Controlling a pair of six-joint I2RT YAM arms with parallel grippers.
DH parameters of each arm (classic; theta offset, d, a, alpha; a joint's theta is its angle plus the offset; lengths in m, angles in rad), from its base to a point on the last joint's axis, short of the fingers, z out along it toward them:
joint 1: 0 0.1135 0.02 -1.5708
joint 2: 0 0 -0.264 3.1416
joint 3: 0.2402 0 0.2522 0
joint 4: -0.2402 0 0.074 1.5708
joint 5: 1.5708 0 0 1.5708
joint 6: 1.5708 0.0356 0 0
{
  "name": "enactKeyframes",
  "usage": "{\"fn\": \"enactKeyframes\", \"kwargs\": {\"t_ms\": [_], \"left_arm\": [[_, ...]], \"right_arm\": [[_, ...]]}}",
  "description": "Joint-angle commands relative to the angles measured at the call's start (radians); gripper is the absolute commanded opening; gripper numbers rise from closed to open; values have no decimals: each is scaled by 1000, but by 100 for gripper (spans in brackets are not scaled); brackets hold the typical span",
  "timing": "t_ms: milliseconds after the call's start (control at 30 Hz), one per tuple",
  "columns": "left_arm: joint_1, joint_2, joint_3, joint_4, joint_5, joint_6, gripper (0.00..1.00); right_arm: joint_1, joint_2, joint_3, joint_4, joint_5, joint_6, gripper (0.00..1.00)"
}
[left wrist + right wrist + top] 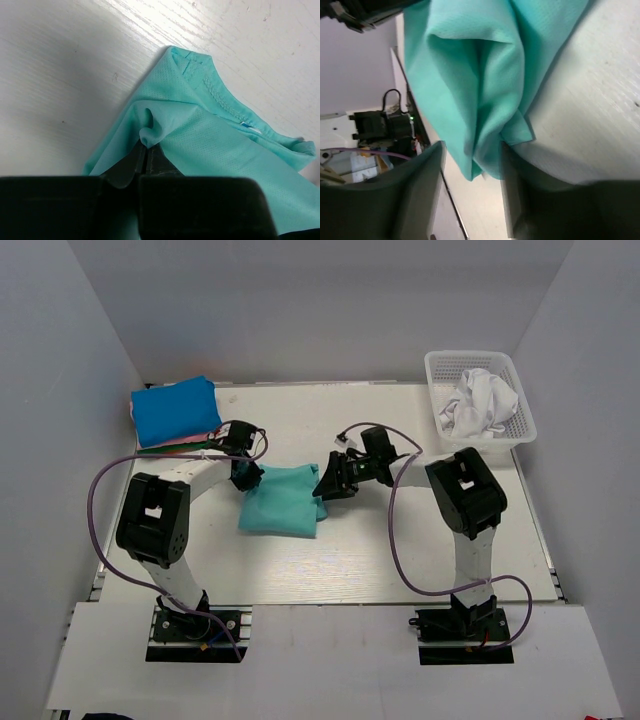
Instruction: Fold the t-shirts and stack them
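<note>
A teal-green cloth t-shirt (pixel 282 500), folded into a rough rectangle, lies at the centre of the pale wood-grain surface (pixel 400 550), between the two arms. The left fingers (pixel 246 476) sit at its 10 o'clock corner. In the left wrist view they are pressed together, clamped on a small raised pinch of the teal cloth near the collar seam. The right fingers (pixel 325 490) sit at the shirt's 3 o'clock edge. In the right wrist view they stand apart, with a loose folded corner of the cloth hanging in the gap, not squeezed.

At 10 o'clock on the surface a bright blue folded cloth t-shirt (pixel 175 410) tops a stack, with pink and green cloth edges (pixel 165 445) showing beneath it. At 2 o'clock a white crumpled cloth t-shirt (pixel 480 405) lies in a white plastic lattice basket (pixel 470 356).
</note>
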Motion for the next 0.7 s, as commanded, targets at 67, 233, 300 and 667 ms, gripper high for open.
{"fn": "enactKeyframes", "kwargs": {"t_ms": [67, 233, 300, 667], "left_arm": [[8, -11, 56, -31, -31, -34, 0], [-1, -23, 47, -42, -53, -57, 0], [-1, -34, 47, -57, -65, -66, 0], [-10, -63, 4, -111, -100, -161, 0]], "right_arm": [[5, -45, 65, -55, -78, -118, 73], [31, -99, 139, -314, 83, -316, 90], [34, -99, 156, -390, 133, -316, 90], [141, -68, 202, -471, 268, -296, 83]]}}
